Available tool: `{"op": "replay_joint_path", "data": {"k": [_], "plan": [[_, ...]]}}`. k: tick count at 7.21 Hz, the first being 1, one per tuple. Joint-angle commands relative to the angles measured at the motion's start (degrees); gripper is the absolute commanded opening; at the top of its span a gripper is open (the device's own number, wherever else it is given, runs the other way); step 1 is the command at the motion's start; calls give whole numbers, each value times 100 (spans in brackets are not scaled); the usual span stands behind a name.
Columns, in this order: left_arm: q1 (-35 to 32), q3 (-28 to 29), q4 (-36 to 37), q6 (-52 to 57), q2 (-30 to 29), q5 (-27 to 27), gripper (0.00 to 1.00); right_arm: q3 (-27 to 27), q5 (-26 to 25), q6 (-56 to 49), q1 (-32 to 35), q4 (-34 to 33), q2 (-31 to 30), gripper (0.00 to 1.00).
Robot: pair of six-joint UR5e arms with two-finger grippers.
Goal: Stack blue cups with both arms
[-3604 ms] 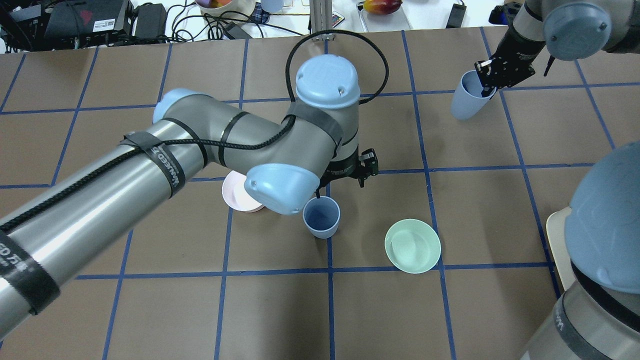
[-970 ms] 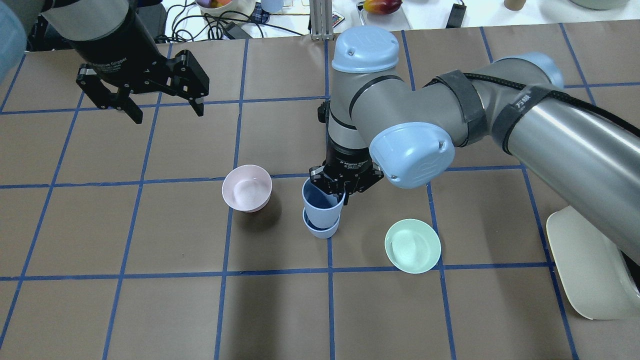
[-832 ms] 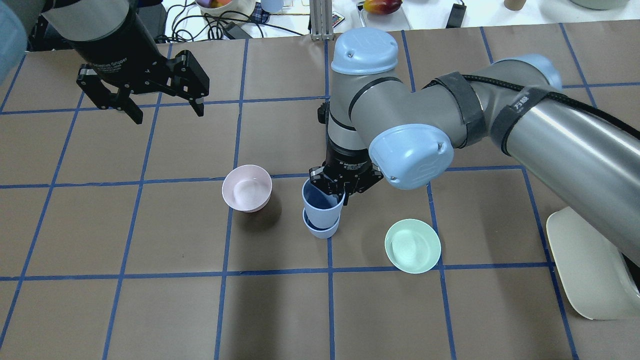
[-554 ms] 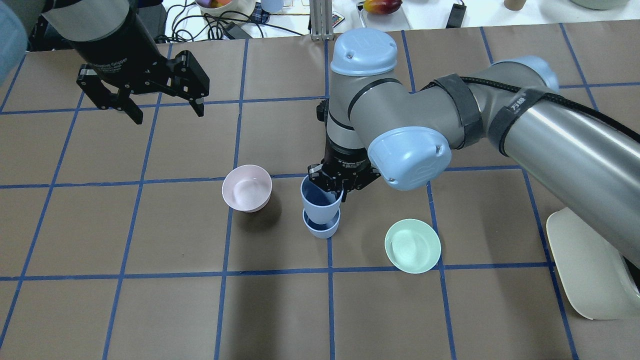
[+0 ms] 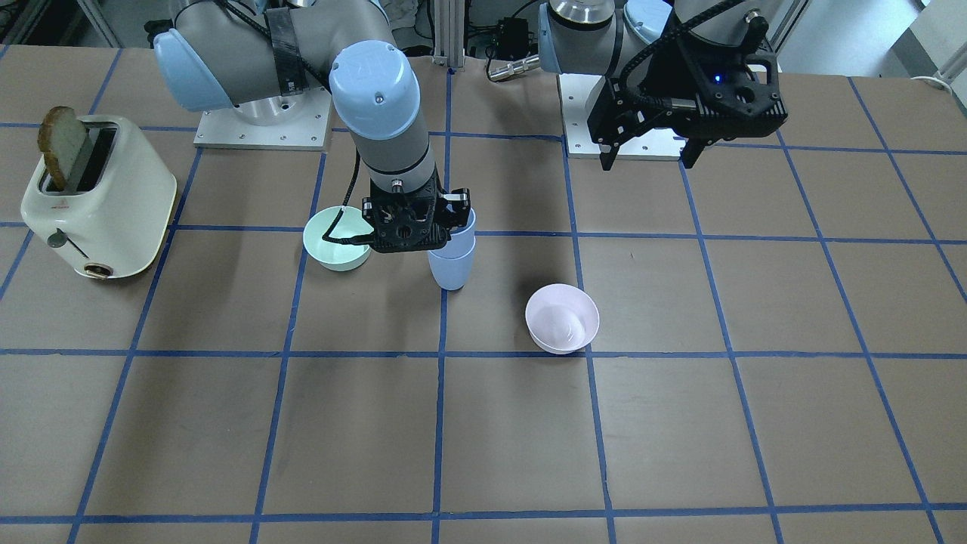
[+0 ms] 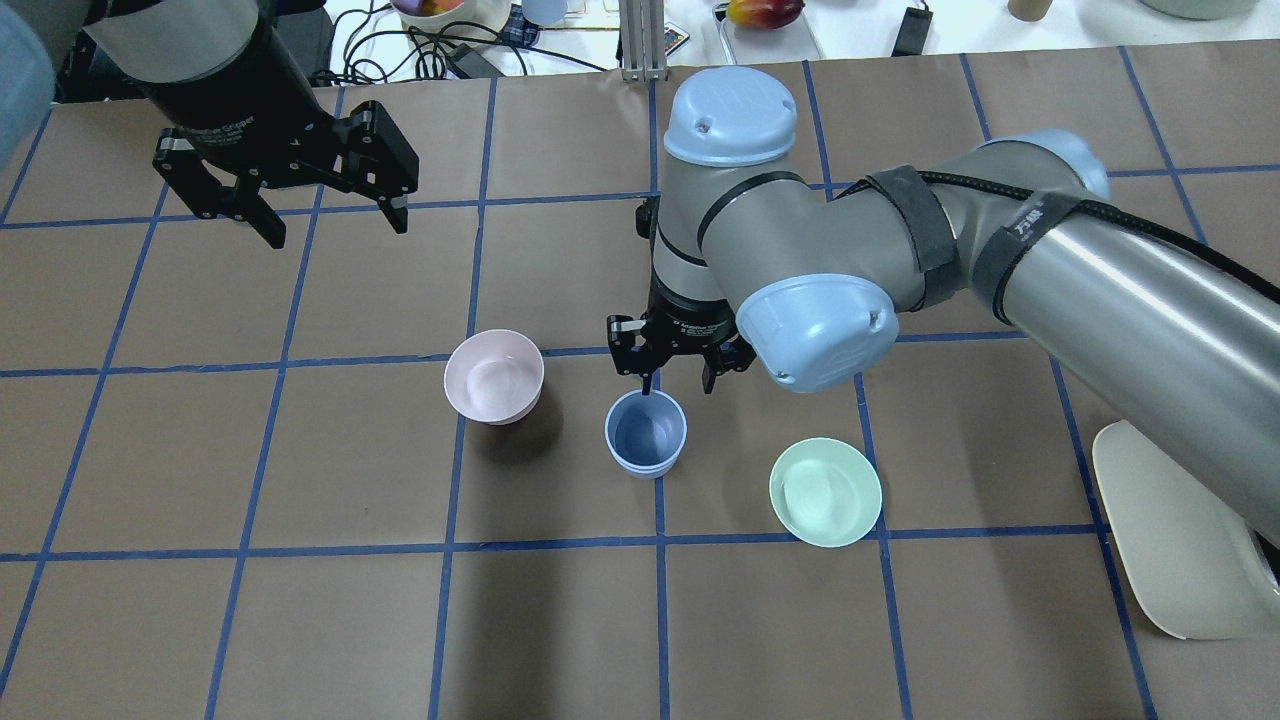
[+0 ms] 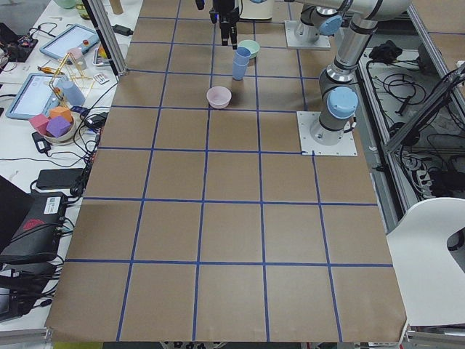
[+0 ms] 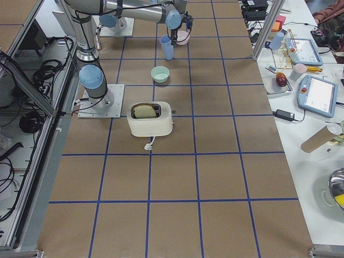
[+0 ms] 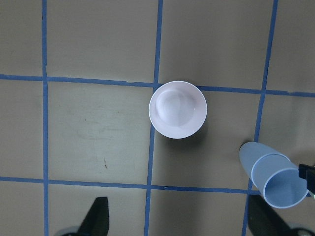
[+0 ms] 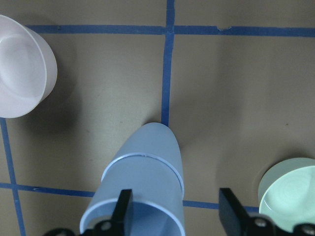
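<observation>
1. The table (image 6: 300, 620) carries a grid of blue tape, and the cups (image 6: 646, 433) stand near its middle, right on a tape line.
2. My right arm (image 6: 1050, 260) reaches in over the cups. The right gripper (image 6: 677, 383) hangs just above their far rim with its jaws spread and nothing in them. From its wrist camera, one finger sits over the cups' mouth and the other outside the wall. I cannot tell whether either one touches.
3. My left arm (image 6: 190, 40) is up high, well apart from the cups on the robot's left. The left gripper (image 6: 338, 228) is spread wide and empty.
4. The toaster (image 5: 106, 200) sits well to the robot's right of the cups, with a slice of bread (image 5: 64, 143) standing in one slot.
5. The green bowl (image 6: 825, 491) rests near the cups on the robot's right.
6. The pink bowl (image 6: 494, 376) rests near the cups on the robot's left.
7. The cups are upright, one nested inside the other, with the upper rim standing a little proud of the lower one.
</observation>
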Motion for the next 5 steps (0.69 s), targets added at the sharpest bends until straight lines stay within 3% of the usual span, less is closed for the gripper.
{"op": "replay_joint_path", "data": {"k": [1, 4, 5], "plan": [[0, -2, 0, -2, 4, 3, 100, -193, -174, -32, -153, 116, -145, 100], [0, -2, 0, -11, -5, -6, 100, -675, -342, -128, -854, 414, -443, 100], [0, -2, 0, -11, -5, -6, 100, -912, -333, -564, -1014, 947, -505, 100]]}}
